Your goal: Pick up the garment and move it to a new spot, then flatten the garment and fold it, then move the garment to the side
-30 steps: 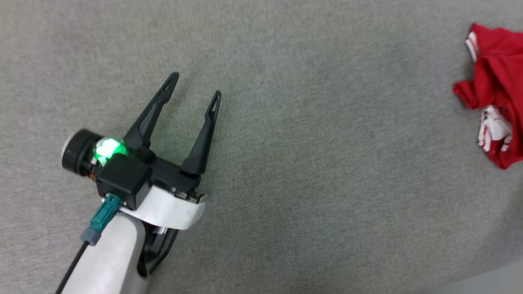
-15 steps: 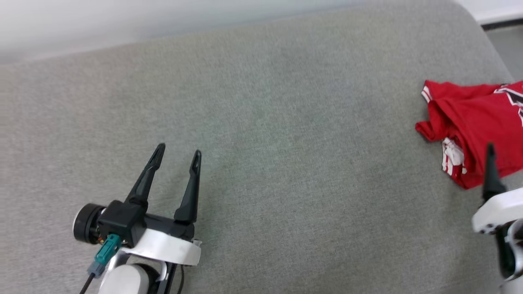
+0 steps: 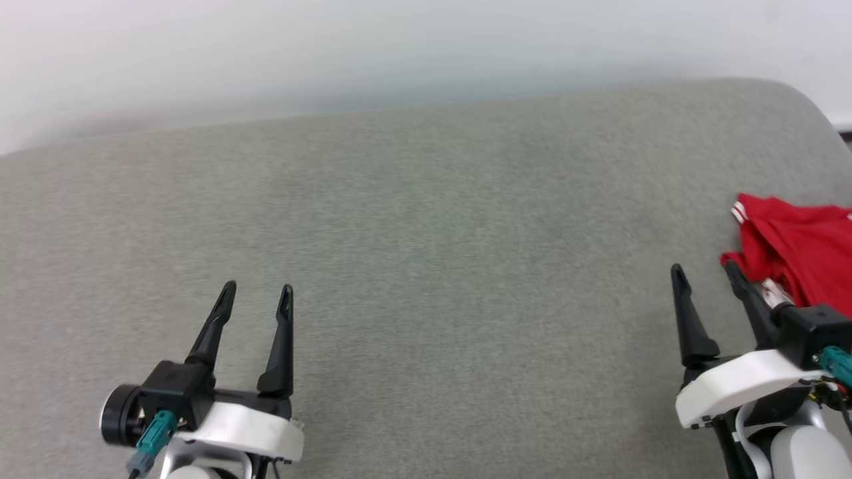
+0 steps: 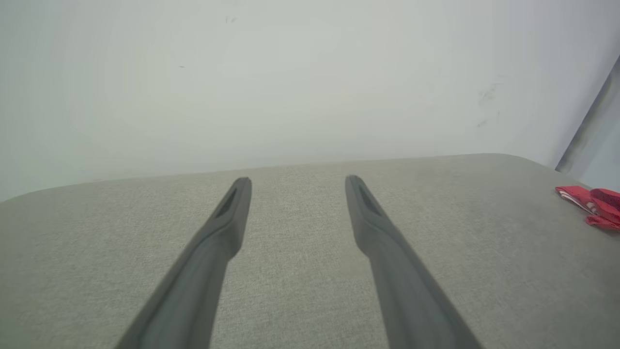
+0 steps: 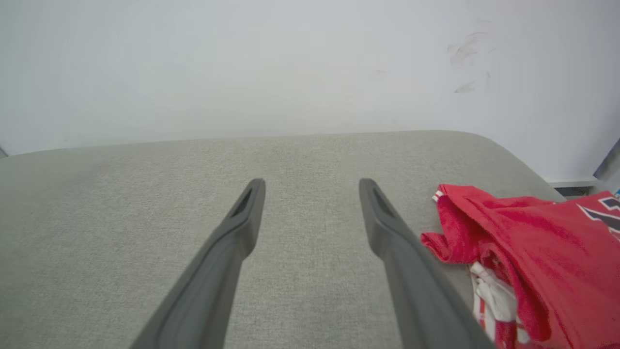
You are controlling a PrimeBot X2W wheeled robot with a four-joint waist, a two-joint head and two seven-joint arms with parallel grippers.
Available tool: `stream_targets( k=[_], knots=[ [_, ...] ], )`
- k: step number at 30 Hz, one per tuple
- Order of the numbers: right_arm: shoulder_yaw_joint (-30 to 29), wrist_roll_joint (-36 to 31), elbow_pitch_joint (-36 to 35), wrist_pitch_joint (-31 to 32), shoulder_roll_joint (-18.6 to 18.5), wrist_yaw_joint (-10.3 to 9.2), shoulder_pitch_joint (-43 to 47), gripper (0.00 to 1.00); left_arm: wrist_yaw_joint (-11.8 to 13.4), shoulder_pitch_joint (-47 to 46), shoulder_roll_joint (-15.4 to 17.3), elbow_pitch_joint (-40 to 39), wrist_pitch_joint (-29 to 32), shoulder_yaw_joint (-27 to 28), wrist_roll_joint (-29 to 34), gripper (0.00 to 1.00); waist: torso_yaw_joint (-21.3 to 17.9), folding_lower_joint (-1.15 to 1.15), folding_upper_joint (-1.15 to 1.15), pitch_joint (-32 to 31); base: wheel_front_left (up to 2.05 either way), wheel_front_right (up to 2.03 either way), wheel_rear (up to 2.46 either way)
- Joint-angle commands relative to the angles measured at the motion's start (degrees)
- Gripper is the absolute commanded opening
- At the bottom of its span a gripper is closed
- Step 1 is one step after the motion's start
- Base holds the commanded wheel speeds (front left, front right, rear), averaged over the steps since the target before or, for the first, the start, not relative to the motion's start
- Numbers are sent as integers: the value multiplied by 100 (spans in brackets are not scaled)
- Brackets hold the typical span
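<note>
The garment (image 3: 799, 246), a bright red jersey T-shirt, lies crumpled near the right end of the grey fabric-covered bench (image 3: 426, 266), close to its rounded far corner, and runs off the right edge of the head view. It is too bunched to tell its long axis. A corner with red-and-white striped trim points towards the pale wall (image 3: 399, 53). In the right wrist view the garment (image 5: 533, 242) shows a white, red-striped fold low on its near side and part of the dark, white-outlined letters at the right edge.

The right gripper (image 3: 703, 268) hovers just beside the garment's left edge, fingers spread apart and holding nothing. Its right finger (image 5: 407, 261) overlaps the red cloth in that wrist view; whether they touch cannot be told.

The left gripper (image 3: 258, 288), well apart from the garment (image 4: 593, 206), also has its fingers parted over bare bench.
</note>
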Motion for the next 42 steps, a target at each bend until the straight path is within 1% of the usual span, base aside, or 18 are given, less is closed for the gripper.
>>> stream_targets(
  k=[1, 4, 8, 13, 22, 28, 42],
  knots=[
    [68, 43, -89, -49, 27, -4, 87, 100, -10, 99, -9, 35, -23, 55, 52, 100, 207, 1, 0, -181, 0, 0, 0],
    [224, 59, -281, -46, 44, -4, 264, 100, -10, 251, -30, 74, -21, 115, 114, 100, 363, 1, 0, -335, 0, 0, 0],
    [257, 74, -493, -20, 56, -4, 551, 100, -50, 445, -56, 90, -17, 158, 185, 100, 484, 1, 0, -549, 0, 0, 0],
    [238, 124, -742, 37, 68, -4, 967, 100, -82, 715, -90, 105, -18, 197, 238, 100, 488, 1, 0, -786, 0, 0, 0],
    [272, 294, -1137, 60, 76, -4, 1444, 100, -148, 868, -94, 196, -19, 227, 278, 100, 449, 1, 0, -917, 0, 0, 0],
    [303, 375, -1239, 48, 75, -4, 1472, 100, -163, 912, -91, 275, -19, 259, 295, 100, 450, 1, 0, -928, 0, 0, 0],
    [353, 397, -1171, 8, 76, -4, 1424, 100, -240, 787, -169, 370, -19, 311, 356, 100, 480, 1, 0, -918, 0, 0, 0]
  ],
)
